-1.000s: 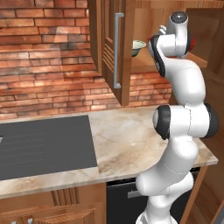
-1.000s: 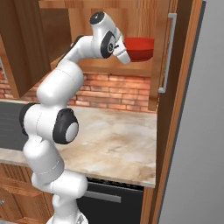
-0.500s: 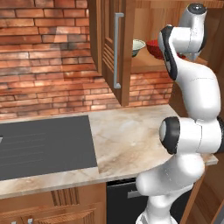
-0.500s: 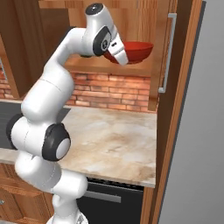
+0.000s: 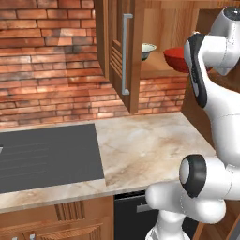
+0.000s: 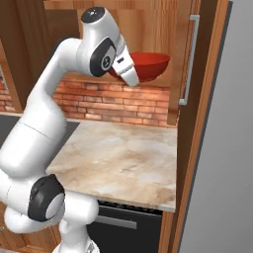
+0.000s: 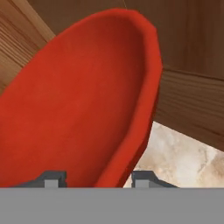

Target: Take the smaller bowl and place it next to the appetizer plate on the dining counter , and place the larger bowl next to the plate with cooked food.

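Observation:
The larger bowl [image 5: 174,59] [image 6: 151,64], wide and glossy red, is held off the shelf of the open wall cabinet. Left of it on the shelf stands the smaller bowl [image 5: 148,49], pale cream-white. My gripper [image 6: 133,79] [image 7: 99,178] is at the red bowl's [image 7: 78,100] near rim. The jaws are closed on that rim, one fingertip [image 7: 54,177] inside the bowl and the other outside. The appetizer plate, the plate with cooked food and the dining counter are out of view.
An open cabinet door [image 5: 123,51] with a metal handle hangs left of the shelf, and another door [image 6: 190,59] stands at the right. Below lie a marbled counter [image 5: 140,145] [image 6: 118,158], a dark cooktop [image 5: 47,152] and a brick back wall [image 5: 51,70].
The arm has folded back and down and the hand has drawn back with the red bowl by its rim. The jaws have narrowed around it. Only the smaller bowl stays on the shelf.

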Available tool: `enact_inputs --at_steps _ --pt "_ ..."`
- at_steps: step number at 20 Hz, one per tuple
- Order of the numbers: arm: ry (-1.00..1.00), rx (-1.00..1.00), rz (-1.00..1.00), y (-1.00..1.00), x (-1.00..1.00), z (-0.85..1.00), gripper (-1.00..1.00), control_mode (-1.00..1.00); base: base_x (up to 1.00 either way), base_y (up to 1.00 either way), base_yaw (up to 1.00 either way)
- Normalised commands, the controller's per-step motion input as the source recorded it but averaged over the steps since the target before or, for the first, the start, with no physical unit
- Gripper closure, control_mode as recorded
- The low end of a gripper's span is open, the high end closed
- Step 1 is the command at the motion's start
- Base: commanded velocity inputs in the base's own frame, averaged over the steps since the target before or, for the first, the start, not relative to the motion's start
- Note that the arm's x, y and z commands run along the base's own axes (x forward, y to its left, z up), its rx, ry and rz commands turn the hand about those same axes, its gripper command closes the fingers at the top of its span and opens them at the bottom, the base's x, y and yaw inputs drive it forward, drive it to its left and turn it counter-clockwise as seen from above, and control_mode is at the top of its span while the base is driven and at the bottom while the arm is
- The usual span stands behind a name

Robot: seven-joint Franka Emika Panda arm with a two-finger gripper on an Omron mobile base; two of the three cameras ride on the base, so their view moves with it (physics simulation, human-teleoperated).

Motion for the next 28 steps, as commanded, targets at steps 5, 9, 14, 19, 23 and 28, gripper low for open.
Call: enact_inputs --at_steps 5,9,14,19,23,28 --pt "0.00 0.00 0.05 0.16 -1.00 0.00 1.00 -1.00 0.00 0.00 0.00" --pt "0.00 0.00 0.18 0.53 -1.00 -0.01 1.00 -1.00 0.00 0.00 0.00" --pt "-0.10 0.00 0.21 0.76 -1.00 -0.22 1.00 -1.00 0.00 0.00 0.00" --pt "-0.13 0.03 0.18 0.27 -0.97 -0.01 1.00 -1.00 0.00 0.00 0.00" --pt "-0.20 0.07 0.13 0.00 -0.94 0.01 1.00 -1.00 0.00 0.00 0.00" --pt "-0.10 0.10 0.11 0.00 -0.73 0.13 1.00 -1.00 0.00 0.00 0.00"
